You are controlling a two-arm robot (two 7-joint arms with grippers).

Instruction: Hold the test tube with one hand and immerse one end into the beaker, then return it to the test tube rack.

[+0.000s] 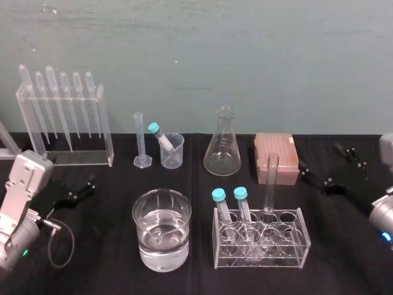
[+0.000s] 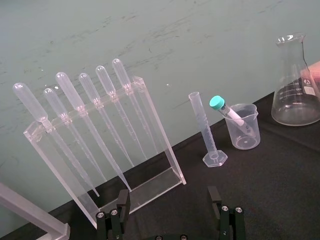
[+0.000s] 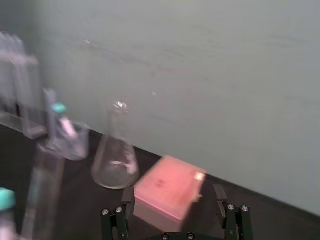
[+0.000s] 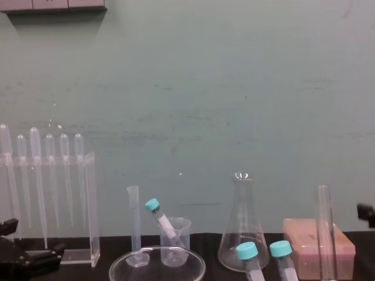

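- My left gripper (image 2: 168, 200) was open and held nothing, low on the left side of the table (image 1: 92, 270).
- My right gripper (image 3: 173, 197) was open and empty, over on the right.
- The test tube (image 1: 271, 184) stood upright in the rack (image 1: 261, 253), beside two teal-capped tubes (image 1: 220, 206).
- The beaker (image 1: 142, 224) of water sat just left of the rack.

The black bench (image 1: 123, 184) carries, along its far edge from left to right, a pipette stand (image 1: 64, 126), graduated cylinder (image 1: 141, 142), small beaker (image 1: 172, 152), conical flask (image 1: 222, 147) and pink box (image 1: 276, 158). Nearer stand a water-filled beaker (image 1: 161, 230) and, to its right, the test tube rack (image 1: 261, 239).
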